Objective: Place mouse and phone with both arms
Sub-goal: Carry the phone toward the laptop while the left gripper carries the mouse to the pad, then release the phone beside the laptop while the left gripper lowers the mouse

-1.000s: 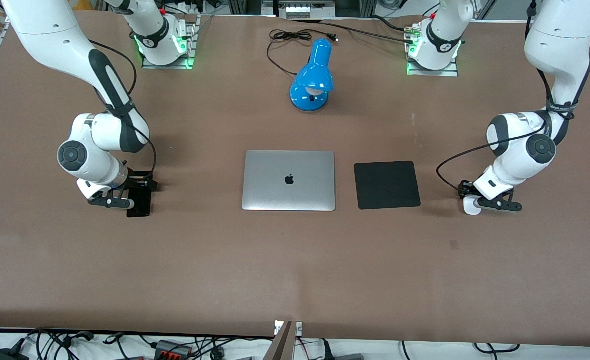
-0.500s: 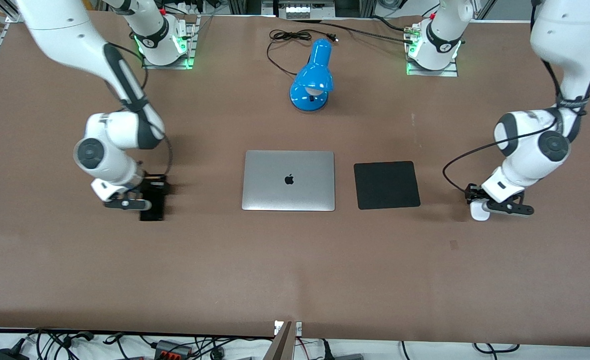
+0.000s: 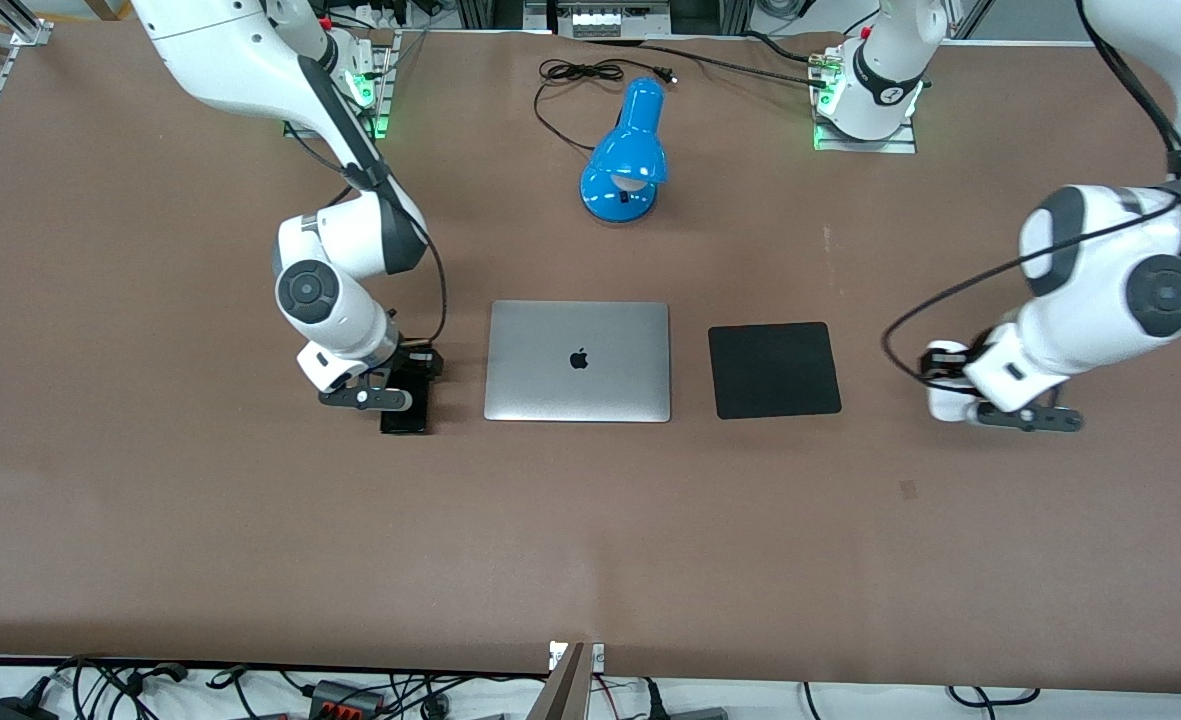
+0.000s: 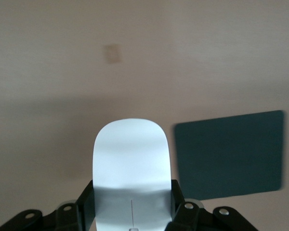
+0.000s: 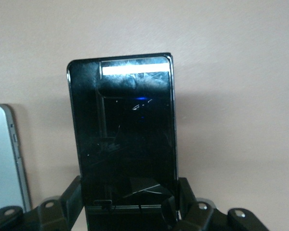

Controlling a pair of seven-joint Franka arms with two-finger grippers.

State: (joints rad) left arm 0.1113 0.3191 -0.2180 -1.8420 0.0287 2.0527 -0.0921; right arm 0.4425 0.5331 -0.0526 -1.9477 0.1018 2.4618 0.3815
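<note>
My right gripper (image 3: pixel 393 388) is shut on the black phone (image 3: pixel 405 414) and holds it low over the table, just beside the laptop (image 3: pixel 578 360) at the right arm's end. In the right wrist view the phone (image 5: pixel 123 139) sits between the fingers of my right gripper (image 5: pixel 130 209). My left gripper (image 3: pixel 953 388) is shut on the white mouse (image 3: pixel 942 405), in the air beside the black mouse pad (image 3: pixel 774 368), toward the left arm's end. In the left wrist view the mouse (image 4: pixel 130 163) fills my left gripper (image 4: pixel 131 211), with the mouse pad (image 4: pixel 229 154) alongside.
A blue desk lamp (image 3: pixel 625 155) with a black cord stands near the arms' bases, farther from the front camera than the laptop. The laptop's silver edge (image 5: pixel 5 159) shows beside the phone in the right wrist view. Brown table surface lies open nearer the front camera.
My right arm has carried the phone along the table to the laptop's side. My left arm has risen with the mouse and shifted slightly toward its own end.
</note>
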